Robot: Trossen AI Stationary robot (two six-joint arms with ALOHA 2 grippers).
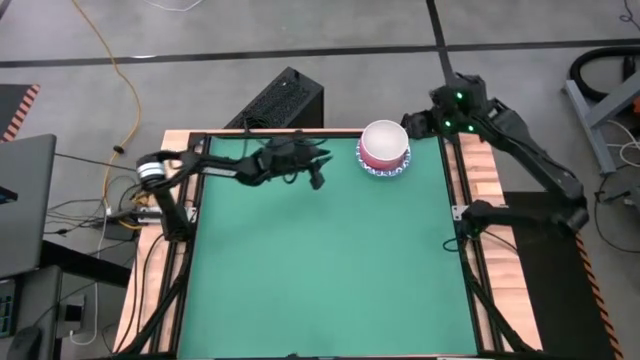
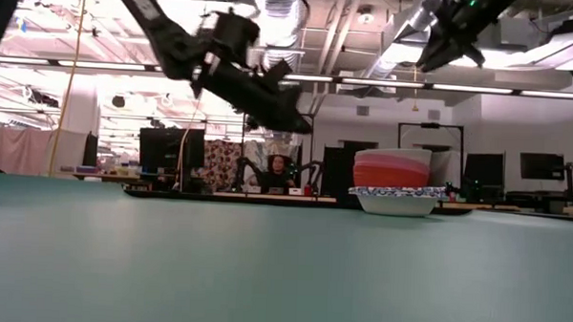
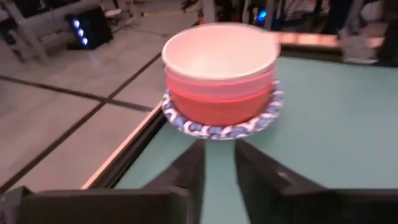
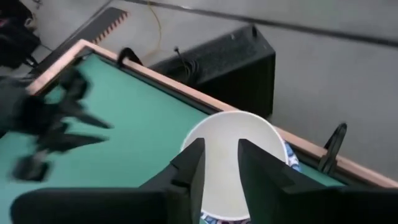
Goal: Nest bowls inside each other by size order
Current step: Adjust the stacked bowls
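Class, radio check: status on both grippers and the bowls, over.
Left gripper open, empty, raised beside the stack. Right gripper open, empty, above it. Off-white, pink and red bowls nested in blue-rimmed white bowl at the green table's far edge. Nothing in the way.

A: How many bowls sit in the stack of bowls (image 2: 397, 182)?
B: Looks like four; the nested ones partly hide each other, but their layers show.
A: And the left gripper (image 4: 46, 134) seen from the right wrist?
B: Just a blur.
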